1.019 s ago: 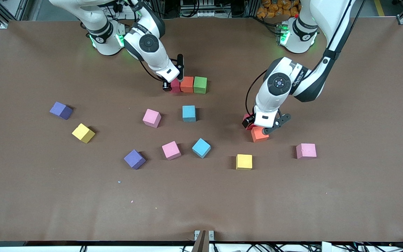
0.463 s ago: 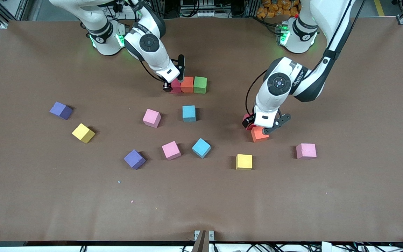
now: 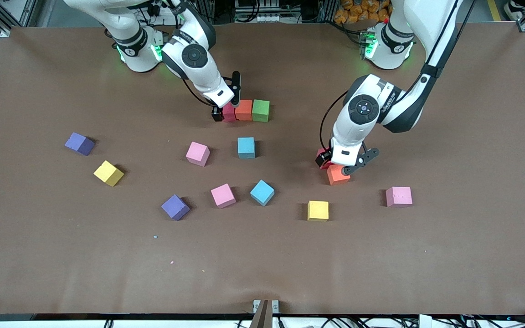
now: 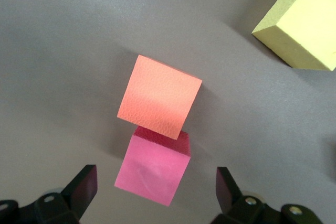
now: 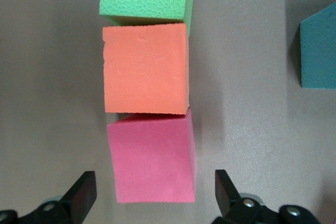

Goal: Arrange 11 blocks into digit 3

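You have one bar of the digit 3 (image 3: 244, 110) laid near the table's (image 3: 39, 255) robot-side edge (eight blocks (image 3: 246, 147) left), right hand (image 3: 226, 101) open around its red end, left hand (image 3: 347, 165) open over an orange cube (image 3: 337, 175).

A plain brown worktop (image 3: 449, 136) carries single-colour cubes: a red block (image 3: 229, 112), orange block (image 3: 244, 110) and green block (image 3: 260, 110) in a row (all matte), plus two blue blocks (image 3: 246, 147), three pink blocks (image 3: 198, 153), two purple blocks (image 3: 79, 144) and two yellow blocks (image 3: 108, 173).
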`<state>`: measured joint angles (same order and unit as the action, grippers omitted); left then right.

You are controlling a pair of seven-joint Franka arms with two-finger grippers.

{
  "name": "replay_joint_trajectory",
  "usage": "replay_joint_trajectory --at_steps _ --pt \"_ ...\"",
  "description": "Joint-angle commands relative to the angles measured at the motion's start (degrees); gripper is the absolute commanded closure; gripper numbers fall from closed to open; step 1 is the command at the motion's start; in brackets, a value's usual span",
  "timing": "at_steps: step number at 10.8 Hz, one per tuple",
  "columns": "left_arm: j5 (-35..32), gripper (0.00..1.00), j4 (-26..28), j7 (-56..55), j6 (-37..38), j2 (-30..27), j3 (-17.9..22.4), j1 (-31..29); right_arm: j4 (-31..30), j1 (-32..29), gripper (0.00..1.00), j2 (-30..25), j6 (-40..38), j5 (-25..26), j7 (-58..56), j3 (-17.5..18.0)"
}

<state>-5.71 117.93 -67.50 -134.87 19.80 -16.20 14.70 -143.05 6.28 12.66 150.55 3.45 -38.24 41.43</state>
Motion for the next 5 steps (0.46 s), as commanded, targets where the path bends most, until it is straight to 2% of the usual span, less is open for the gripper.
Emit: replay_joint_trajectory --at_steps 1,5 --pt "-1.9 0.0 -0.3 -0.4 0.5 0.0 -0.3 -0.2 1.0 0.3 0.0 0.2 -0.6 0.5 0.9 0.1" --pt "-1.8 0.0 -0.3 -0.4 0.5 0.0 -0.3 -0.2 2.5 -0.8 0.0 -3.7 -5.0 0.5 0.2 0.6"
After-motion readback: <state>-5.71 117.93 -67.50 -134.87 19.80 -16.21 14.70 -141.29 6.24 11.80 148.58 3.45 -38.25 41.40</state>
